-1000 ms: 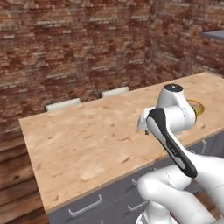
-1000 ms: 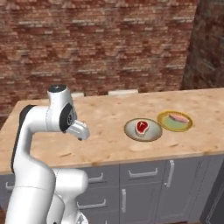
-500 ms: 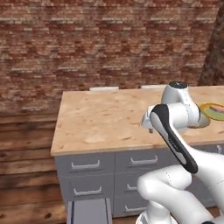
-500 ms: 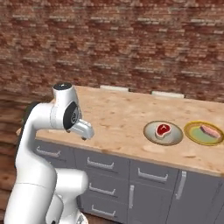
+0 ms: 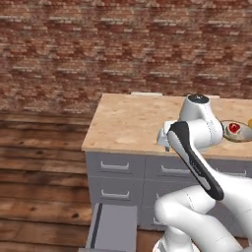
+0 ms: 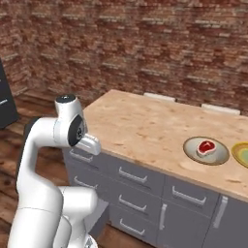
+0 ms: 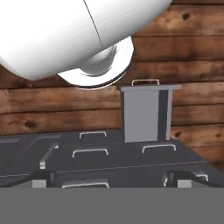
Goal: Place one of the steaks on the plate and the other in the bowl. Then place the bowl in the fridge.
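Bowl [image 6: 216, 156] placement was recorded on the wooden counter [image 6: 145, 128], near its right end, with the red steak [image 6: 206, 147] lying inside it. A yellow-green plate [image 6: 242, 154] was noted just beside the bowl at the frame edge; its contents could not be made out. The gripper [image 7: 109, 179] was found with fingers spread wide and nothing between them, held high above the level of the grey drawers [image 6: 131, 177] and well apart from the bowl. The remaining step was judged to be carrying the bowl to the fridge. It was advised that the bowl be approached from above, gripped across one side of its rim, and kept level throughout so that the steak is not tipped out. A clear path past the open lower drawer [image 5: 113, 229] was also recommended.
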Motion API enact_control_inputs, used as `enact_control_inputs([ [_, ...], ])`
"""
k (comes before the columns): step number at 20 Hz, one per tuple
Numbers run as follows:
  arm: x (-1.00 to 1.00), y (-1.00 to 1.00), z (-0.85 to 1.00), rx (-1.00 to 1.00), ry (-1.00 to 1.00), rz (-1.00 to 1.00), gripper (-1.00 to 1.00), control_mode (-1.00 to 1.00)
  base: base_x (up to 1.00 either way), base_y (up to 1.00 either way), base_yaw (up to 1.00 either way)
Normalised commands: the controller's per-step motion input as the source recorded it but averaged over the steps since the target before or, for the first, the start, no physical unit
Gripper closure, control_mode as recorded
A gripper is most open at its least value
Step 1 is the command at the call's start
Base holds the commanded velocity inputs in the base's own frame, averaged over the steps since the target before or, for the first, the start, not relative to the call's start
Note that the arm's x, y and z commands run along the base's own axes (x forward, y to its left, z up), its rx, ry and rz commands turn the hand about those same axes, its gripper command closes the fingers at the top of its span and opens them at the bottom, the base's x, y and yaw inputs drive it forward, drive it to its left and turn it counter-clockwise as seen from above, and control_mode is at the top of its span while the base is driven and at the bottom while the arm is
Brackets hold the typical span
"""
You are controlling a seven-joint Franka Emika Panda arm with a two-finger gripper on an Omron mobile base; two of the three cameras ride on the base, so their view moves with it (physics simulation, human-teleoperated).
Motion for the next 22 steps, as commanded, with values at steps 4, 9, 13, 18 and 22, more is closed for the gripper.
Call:
enact_control_inputs([
  [4,0.00,0.00,0.00,0.00,0.00,0.00,-1.00,1.00,0.46,0.45,0.24],
  [9,0.00,0.00,0.00,0.00,0.00,0.00,-1.00,1.00,0.81,0.21,0.04],
  [13,0.00,0.00,0.00,0.00,0.00,0.00,-1.00,1.00,0.94,0.03,0.00],
  [18,0.00,0.00,0.00,0.00,0.00,0.00,-1.00,1.00,0.54,0.73,0.00],
  [22,0.00,0.00,0.00,0.00,0.00,0.00,-1.00,1.00,0.03,1.00,0.04],
])
